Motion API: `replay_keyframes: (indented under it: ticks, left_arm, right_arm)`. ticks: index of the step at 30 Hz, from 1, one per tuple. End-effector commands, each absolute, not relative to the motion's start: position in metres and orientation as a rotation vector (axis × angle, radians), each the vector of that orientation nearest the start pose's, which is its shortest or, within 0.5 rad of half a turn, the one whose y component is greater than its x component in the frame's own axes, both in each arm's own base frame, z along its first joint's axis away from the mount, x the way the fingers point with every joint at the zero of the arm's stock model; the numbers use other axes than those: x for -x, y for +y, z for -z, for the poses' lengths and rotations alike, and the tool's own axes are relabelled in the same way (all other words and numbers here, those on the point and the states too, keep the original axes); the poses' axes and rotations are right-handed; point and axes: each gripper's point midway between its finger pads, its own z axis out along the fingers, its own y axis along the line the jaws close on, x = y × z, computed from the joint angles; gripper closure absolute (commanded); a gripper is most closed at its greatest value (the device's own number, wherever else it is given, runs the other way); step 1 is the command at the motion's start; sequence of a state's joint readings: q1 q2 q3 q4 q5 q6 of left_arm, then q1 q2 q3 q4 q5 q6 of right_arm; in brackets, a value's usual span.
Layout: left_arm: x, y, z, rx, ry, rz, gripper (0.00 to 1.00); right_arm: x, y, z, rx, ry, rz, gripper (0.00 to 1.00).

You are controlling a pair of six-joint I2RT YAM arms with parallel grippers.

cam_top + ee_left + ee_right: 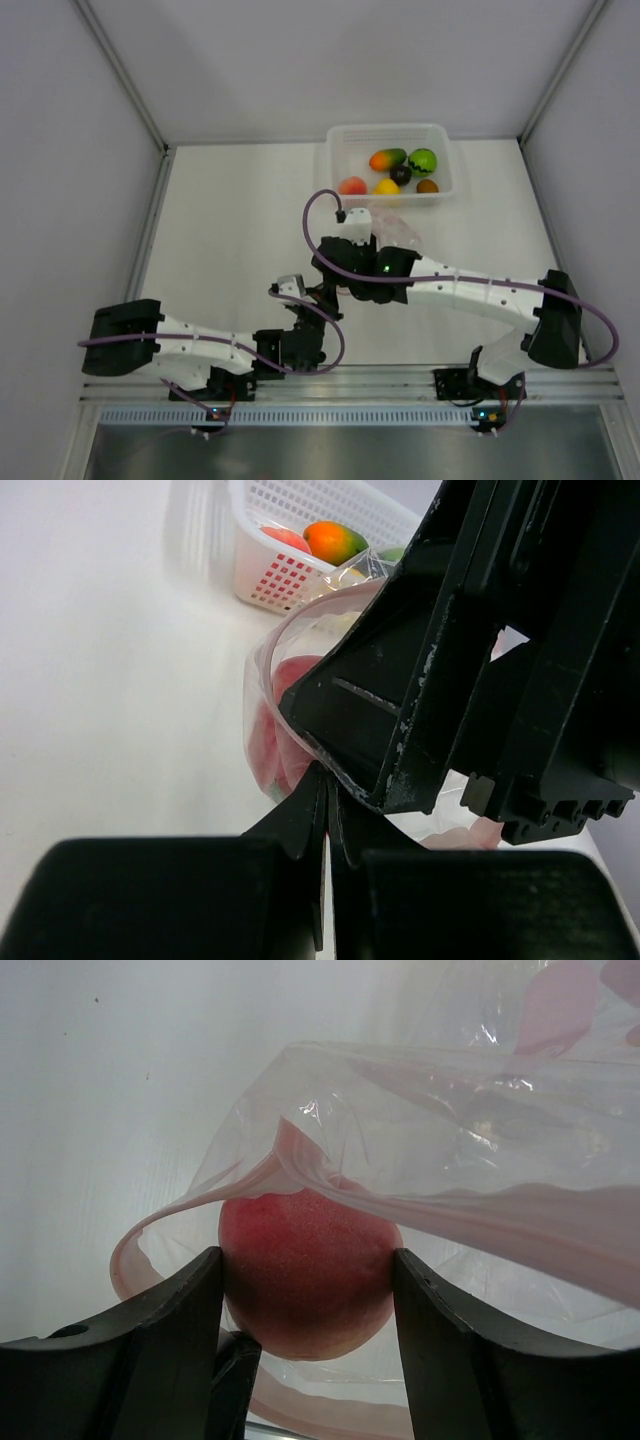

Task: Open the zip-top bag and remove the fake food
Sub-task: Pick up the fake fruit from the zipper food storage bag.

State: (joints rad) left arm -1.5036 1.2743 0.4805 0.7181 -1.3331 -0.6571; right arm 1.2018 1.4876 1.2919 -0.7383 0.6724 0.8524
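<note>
My right gripper sits in the mouth of the bag, jaws part-open and pressed on both flanks of the pink fruit, which lies squarely between them under the draped rim. My left gripper is fully closed, apparently pinching the bag's near rim, so the pull-out runs back toward me, away from the tray.

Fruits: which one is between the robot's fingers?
The pink-red fruit, pinched between the right arm's fingers at the mouth of the clear bag. The other six lie in the white tray, untouched.
</note>
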Motion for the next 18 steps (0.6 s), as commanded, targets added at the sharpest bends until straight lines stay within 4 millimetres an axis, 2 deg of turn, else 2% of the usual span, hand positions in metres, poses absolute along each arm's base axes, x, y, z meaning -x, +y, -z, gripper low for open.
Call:
replay_keyframes:
  ticks: [1,4,5,9,14,16,18]
  left_arm:
    - [-0.192,-0.284,-0.215,0.479,1.528,0.678,1.0]
    - [-0.192,-0.284,-0.217,0.478,1.527,0.682,1.0]
    - [-0.192,-0.284,-0.218,0.478,1.526,0.687,1.0]
    - [-0.19,-0.288,-0.224,0.461,1.528,0.712,1.0]
    - [-0.188,-0.286,-0.223,0.448,1.531,0.704,1.0]
    - [-0.188,-0.282,-0.22,0.446,1.532,0.687,1.0]
    - [-0.189,-0.278,-0.22,0.442,1.531,0.672,1.0]
  right_arm:
    - [-0.157,0.337,-0.206,0.297,2.315,-0.441,1.0]
    - [-0.158,0.336,-0.216,0.28,2.271,-0.391,1.0]
    - [-0.157,0.332,-0.213,0.28,2.279,-0.345,1.0]
    - [-0.157,0.338,-0.198,0.332,2.269,-0.247,1.0]
    - [-0.171,0.335,-0.197,0.4,2.242,-0.147,1.0]
    - [-0.186,0.328,-0.196,0.372,2.254,-0.127,1.0]
    - [-0.192,0.324,-0.198,0.38,2.259,-0.105,1.0]
